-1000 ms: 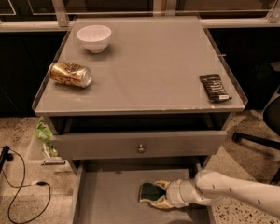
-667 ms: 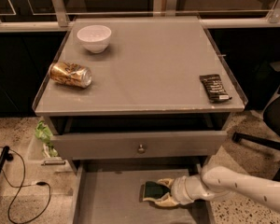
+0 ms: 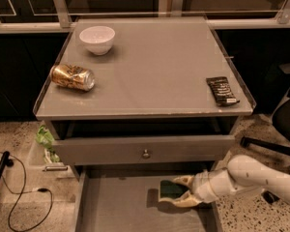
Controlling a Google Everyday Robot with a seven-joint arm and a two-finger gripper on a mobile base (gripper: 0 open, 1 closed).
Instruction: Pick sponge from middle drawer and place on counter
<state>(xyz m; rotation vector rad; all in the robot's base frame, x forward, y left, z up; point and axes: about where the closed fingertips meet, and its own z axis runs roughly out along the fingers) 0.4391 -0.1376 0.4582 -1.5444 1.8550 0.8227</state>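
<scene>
The sponge (image 3: 169, 189), dark green on top, sits in the right half of the open middle drawer (image 3: 111, 208), low in the view. My gripper (image 3: 178, 192) reaches in from the right on a white arm. Its pale fingers (image 3: 184, 180) stand on either side of the sponge and close on it. A shadow lies on the drawer floor just left of the sponge. The grey counter (image 3: 154, 66) tops the cabinet above.
On the counter are a white bowl (image 3: 97, 38) at the back left, a gold can (image 3: 72, 77) lying at the left edge and a black snack wrapper (image 3: 222, 91) at the right edge. The knobbed drawer (image 3: 145, 153) juts out above. A black office chair (image 3: 280, 124) stands right, cables (image 3: 19, 192) left.
The gripper and the sponge have shifted slightly up and to the right in the drawer. The white arm has risen a little. Things on the counter have not moved.
</scene>
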